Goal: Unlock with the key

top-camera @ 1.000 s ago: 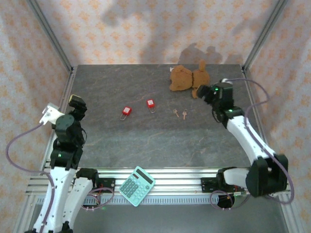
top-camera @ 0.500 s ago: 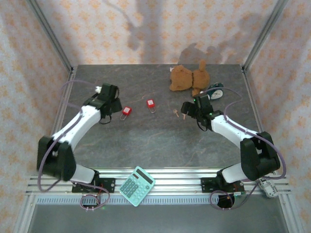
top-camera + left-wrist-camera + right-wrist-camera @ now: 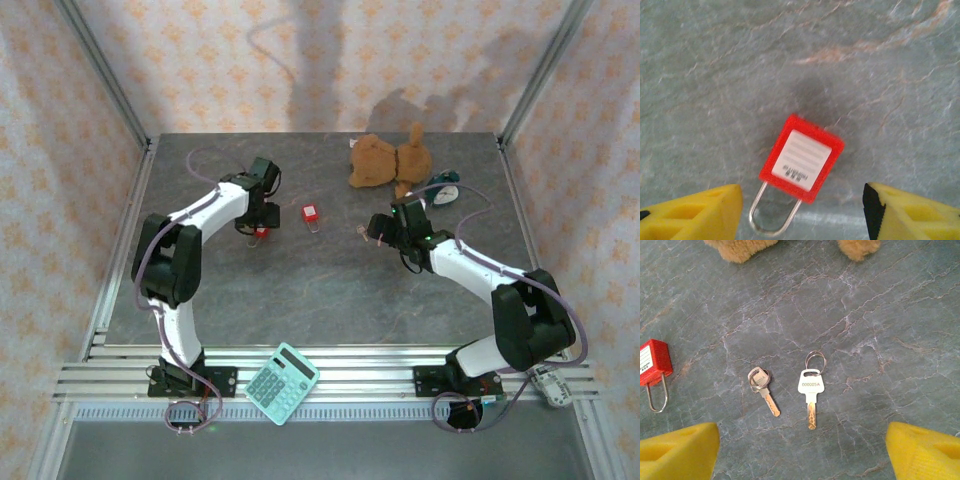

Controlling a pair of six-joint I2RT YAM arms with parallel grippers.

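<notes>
Two red padlocks lie on the grey stone table. My left gripper (image 3: 258, 218) hangs over the left padlock (image 3: 261, 233). In the left wrist view that padlock (image 3: 802, 159) lies flat, white label up, its steel shackle (image 3: 771, 216) pointing toward me between the yellow fingers (image 3: 695, 215). The left gripper (image 3: 801, 212) is open and holds nothing. The other padlock (image 3: 312, 213) lies to its right. Two keys rest on the table below my open right gripper (image 3: 802, 450): a small key (image 3: 763, 387) and a larger key (image 3: 811, 392) on a ring. The right gripper (image 3: 381, 228) touches neither key.
A brown teddy bear (image 3: 390, 160) lies at the back right, just beyond the keys. A small blue-and-white object (image 3: 445, 190) sits beside it. A green calculator (image 3: 282, 383) rests on the rail at the near edge. Aluminium posts and patterned walls enclose the table.
Both arms have swung in from the table's sides. The left gripper has moved right and settled over the left padlock. The right gripper has come down over the keys.
</notes>
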